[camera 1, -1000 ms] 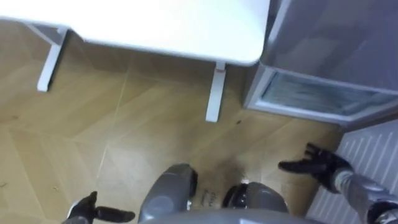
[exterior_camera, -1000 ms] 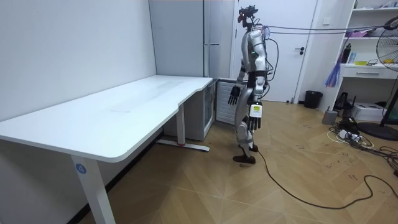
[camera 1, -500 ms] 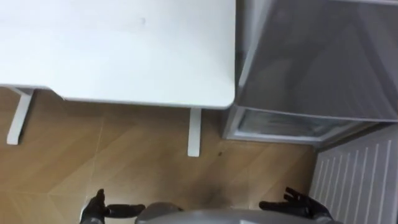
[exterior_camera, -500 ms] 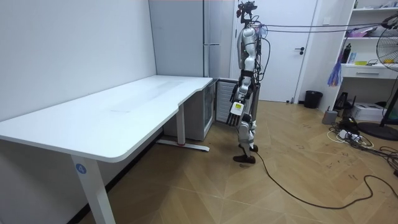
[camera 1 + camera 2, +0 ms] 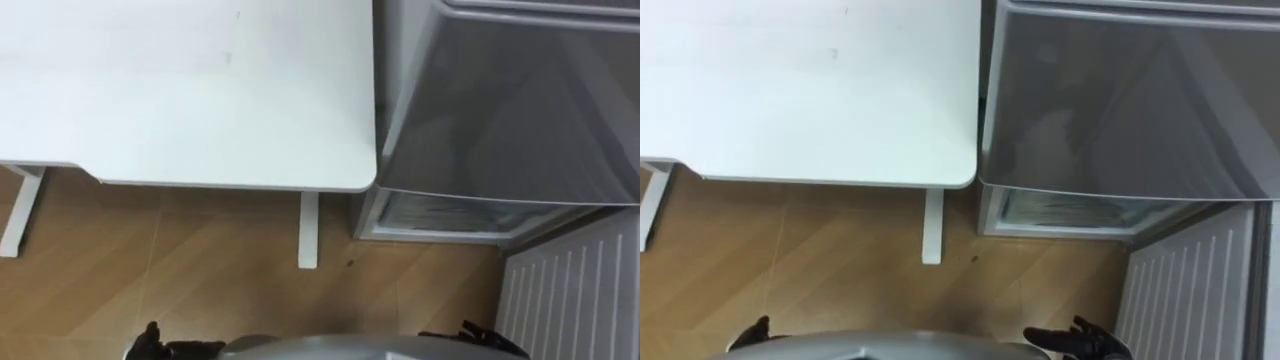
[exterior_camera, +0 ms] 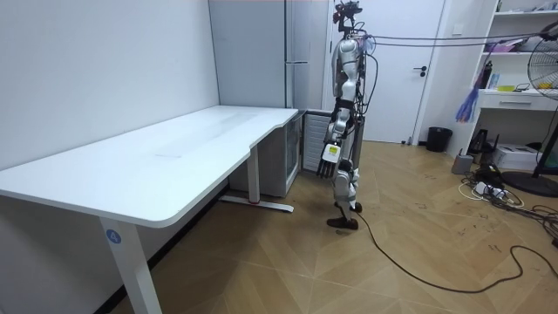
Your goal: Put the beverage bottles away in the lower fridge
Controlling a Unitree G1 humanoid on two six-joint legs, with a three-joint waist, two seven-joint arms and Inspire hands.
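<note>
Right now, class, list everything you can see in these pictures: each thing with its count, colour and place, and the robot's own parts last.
table: one, white, ahead on the robot's left, beside the fridge
fridge: one, grey, ahead on the robot's right
lower fridge door: one, white ribbed inner side, standing open at the robot's right
room door: one, white, shut, beyond the robot
bin: one, black, on the floor by the room door
fan: one, dark, at the room view's right edge
floor: wooden, brown
left robot hand: black, open, low at the robot's side
right robot hand: black, open, near the lower fridge door
</note>
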